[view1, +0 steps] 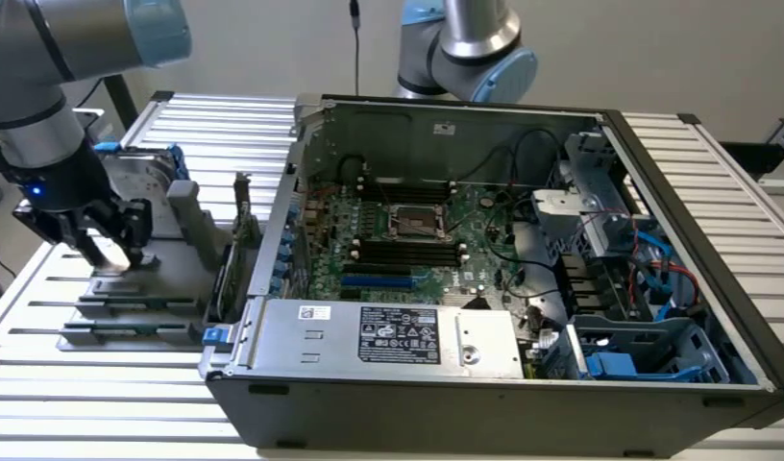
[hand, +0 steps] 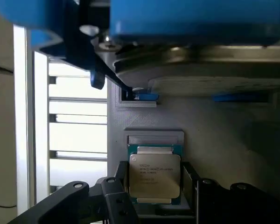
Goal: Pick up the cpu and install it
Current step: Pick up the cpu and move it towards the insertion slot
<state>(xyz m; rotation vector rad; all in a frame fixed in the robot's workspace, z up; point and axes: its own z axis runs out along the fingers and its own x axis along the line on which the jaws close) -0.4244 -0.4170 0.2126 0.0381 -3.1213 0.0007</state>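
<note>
**Claw set over the chip, contact uncertain**

The claw [view1: 112, 252] hangs low over the grey tray [view1: 149, 288] at the exterior view's left, well apart from the open computer case [view1: 495, 403]; its jaws stand open about as wide as the chip. The chip [hand: 154, 175] is flat, at its shallow pocket on that tray, metal top up, with one of the fingers [hand: 121, 182] just beside each of two opposite edges; whether either one already touches cannot be told.

The step in hand looks to be getting the chip out of the tray. It probably goes best with the chip centred between the jaws, so both sides hold it evenly and it does not skid or twist in the grip; the squeeze should fall on the thin rim edges, squarely, not on a corner; a light, even pressure seems wise, since the part is flat and thin and could tilt or spring out; the pocket's raised border leaves little room, so the tips likely need to stay clear of it.
</note>
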